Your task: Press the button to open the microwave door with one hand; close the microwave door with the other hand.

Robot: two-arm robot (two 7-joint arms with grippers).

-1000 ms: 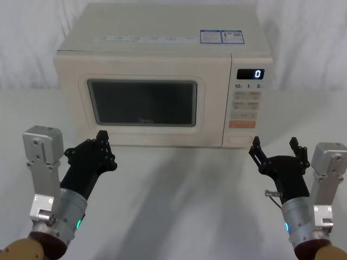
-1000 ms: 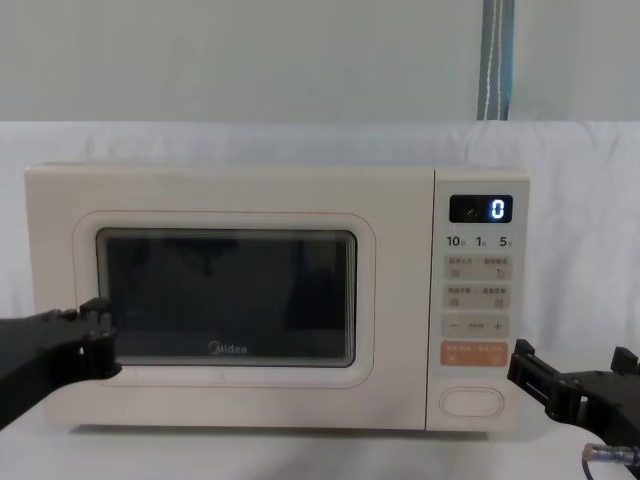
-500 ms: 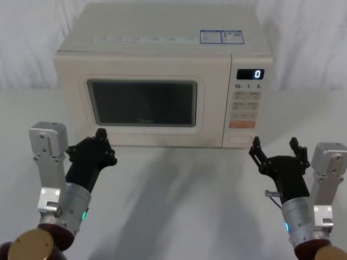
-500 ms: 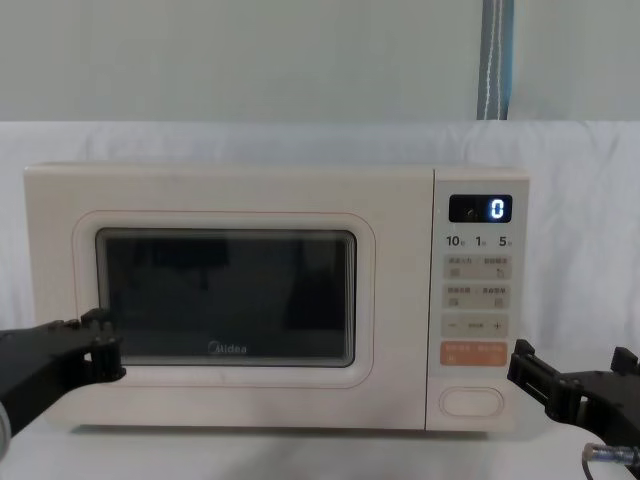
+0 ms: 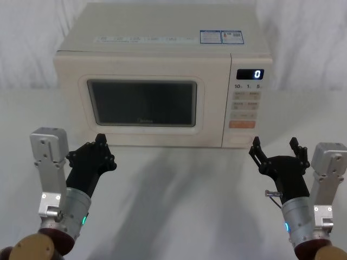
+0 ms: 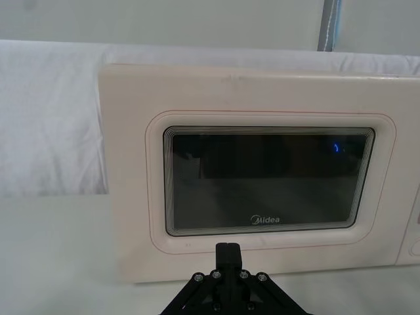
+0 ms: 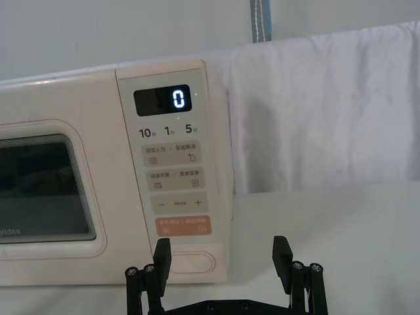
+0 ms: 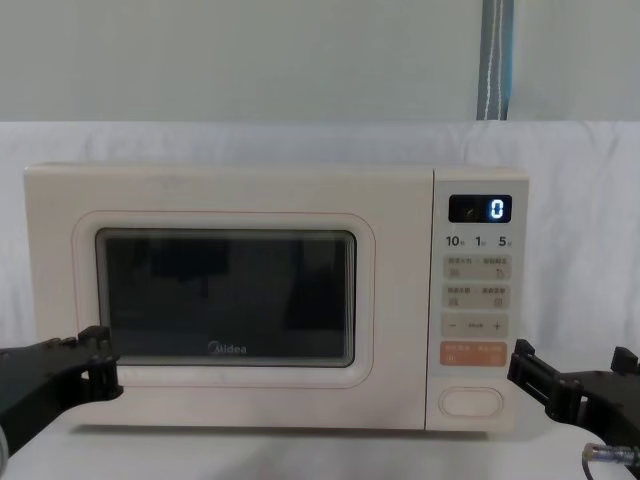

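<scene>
The cream microwave stands at the back of the table, and its door (image 5: 142, 103) (image 8: 225, 295) (image 6: 269, 180), with the dark window, is closed flush. On the narrow panel at the right, the wide unlabelled button (image 5: 237, 140) (image 8: 472, 401) (image 7: 190, 262) sits below an orange key. My left gripper (image 5: 100, 141) (image 6: 228, 252) (image 8: 98, 350) is shut, with nothing in it, and hovers just before the door's lower left corner. My right gripper (image 5: 274, 145) (image 7: 222, 252) (image 8: 573, 362) stands open a short way in front of the button, slightly to its right, not touching it.
The control panel (image 8: 479, 300) shows a lit "0" display (image 7: 172, 100) and small beige keys. A white cloth covers the table (image 5: 179, 184) and hangs behind the microwave. A thin cable end (image 5: 271, 193) juts from the right wrist.
My shut left gripper has sunk slightly and drawn a little back from the door. The right gripper and the door have not moved.
</scene>
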